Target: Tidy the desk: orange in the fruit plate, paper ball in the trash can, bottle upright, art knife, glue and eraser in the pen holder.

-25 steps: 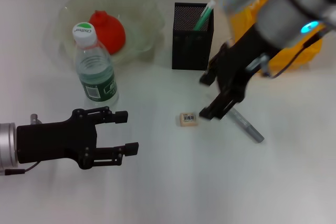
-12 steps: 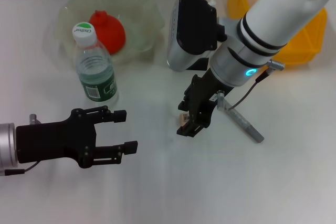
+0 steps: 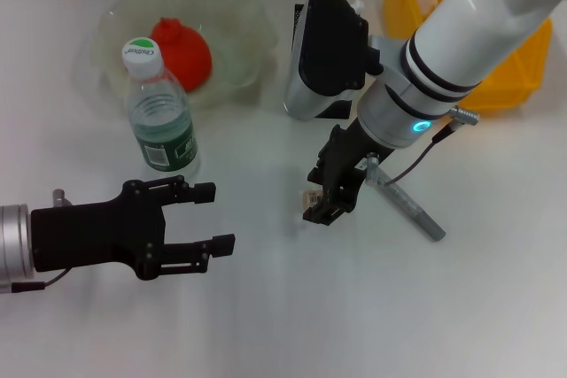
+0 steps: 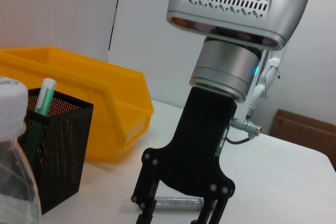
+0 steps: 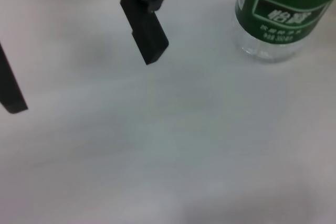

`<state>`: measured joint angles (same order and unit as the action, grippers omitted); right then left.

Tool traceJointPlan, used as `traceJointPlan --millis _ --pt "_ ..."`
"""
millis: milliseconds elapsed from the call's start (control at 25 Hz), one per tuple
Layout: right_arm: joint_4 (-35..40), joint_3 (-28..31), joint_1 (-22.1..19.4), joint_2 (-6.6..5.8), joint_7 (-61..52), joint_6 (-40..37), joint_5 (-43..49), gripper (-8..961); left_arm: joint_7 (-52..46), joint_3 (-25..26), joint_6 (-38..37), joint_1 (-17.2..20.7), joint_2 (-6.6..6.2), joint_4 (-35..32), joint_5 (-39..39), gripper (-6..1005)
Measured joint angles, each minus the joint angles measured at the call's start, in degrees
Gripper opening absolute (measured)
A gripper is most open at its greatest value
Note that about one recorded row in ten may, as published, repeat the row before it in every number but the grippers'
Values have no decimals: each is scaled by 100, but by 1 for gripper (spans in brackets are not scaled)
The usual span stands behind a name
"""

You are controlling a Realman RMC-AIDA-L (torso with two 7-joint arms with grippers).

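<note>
Nearest, in front of the water bottle, the left pincer is held released above the worktop. Right of the bottle, the right pincer is lowered over the eraser; whether it is clenched cannot be told. Behind the bottle, the orange is seen in the fruit plate.

Red orange, green-labelled bottle, black mesh pen holder, yellow bin.
</note>
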<state>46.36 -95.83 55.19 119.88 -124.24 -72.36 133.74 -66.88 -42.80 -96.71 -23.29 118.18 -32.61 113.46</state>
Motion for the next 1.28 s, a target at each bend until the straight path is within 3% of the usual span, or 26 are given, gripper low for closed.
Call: traceJointPlan --millis 120,320,680,840,920,960,1080,1120,1160,1280 --pt "-120 -110 0 0 10 198 -6 584 0 0 0 -8 6 0 0 784" --pt "-249 -167 2 0 -15 340 -39 357 0 0 -7 -10 14 10 0 784" --pt "-184 -161 -66 0 -28 316 -42 287 0 0 -20 -9 12 6 0 784" --pt "177 29 -278 -15 -93 32 -42 263 0 0 -11 -9 10 3 0 784" --pt "997 680 -666 -37 -146 -444 -69 252 0 11 -27 -9 4 0 -2 784" --pt "997 680 -666 -37 -146 -444 -69 252 0 11 -27 -9 4 0 -2 784" --pt "1950 1558 -1147 -38 -137 -667 -448 252 0 40 -29 -9 7 0 -3 784" --pt "2415 2193 -1483 -49 -93 -538 -1000 252 0 58 -52 -9 9 0 -4 784" --pt "2415 2193 -1483 -49 -93 -538 -1000 251 0 58 -52 -9 9 0 -4 784" --pt "2542 3004 -1764 -59 251 -179 -1769 251 0 68 -77 -3 11 0 -5 784"
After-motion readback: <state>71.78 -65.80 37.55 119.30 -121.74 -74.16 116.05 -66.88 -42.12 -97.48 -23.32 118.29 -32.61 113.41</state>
